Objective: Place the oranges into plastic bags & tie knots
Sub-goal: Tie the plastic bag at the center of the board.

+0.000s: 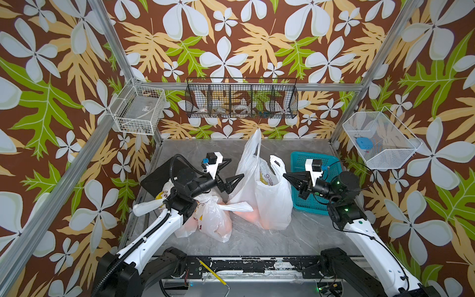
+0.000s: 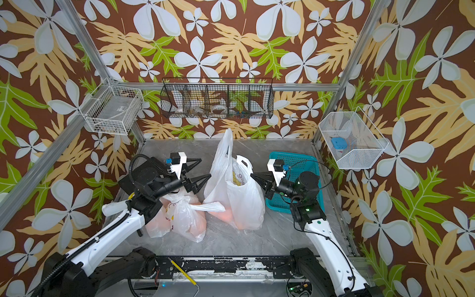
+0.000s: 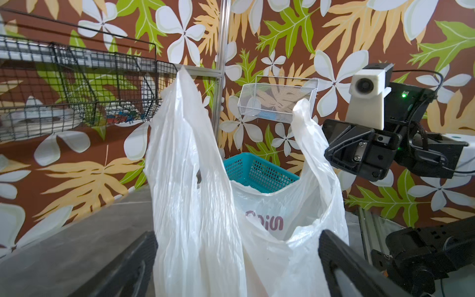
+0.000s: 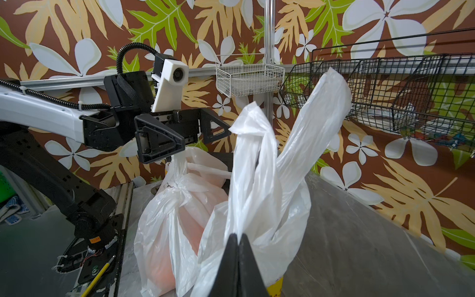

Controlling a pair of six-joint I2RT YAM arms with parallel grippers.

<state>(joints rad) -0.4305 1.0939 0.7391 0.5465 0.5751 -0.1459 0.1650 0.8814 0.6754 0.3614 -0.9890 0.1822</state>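
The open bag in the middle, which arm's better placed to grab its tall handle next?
Probably the left: the left gripper is open right beside the tall handle, while the right gripper is shut at the shorter handle.

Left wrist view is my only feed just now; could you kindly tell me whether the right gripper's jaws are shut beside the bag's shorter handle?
Observer: Yes. The right wrist view shows the right gripper with its jaws shut together against the open bag. I cannot tell whether any plastic is pinched.
Operator: Thank you. Is there fruit inside it?
Observer: In both top views, oranges glow through its lower wall.
Operator: And the other bags, please?
Observer: By the left arm lie two bags, and the right wrist view shows a knot on one of them.
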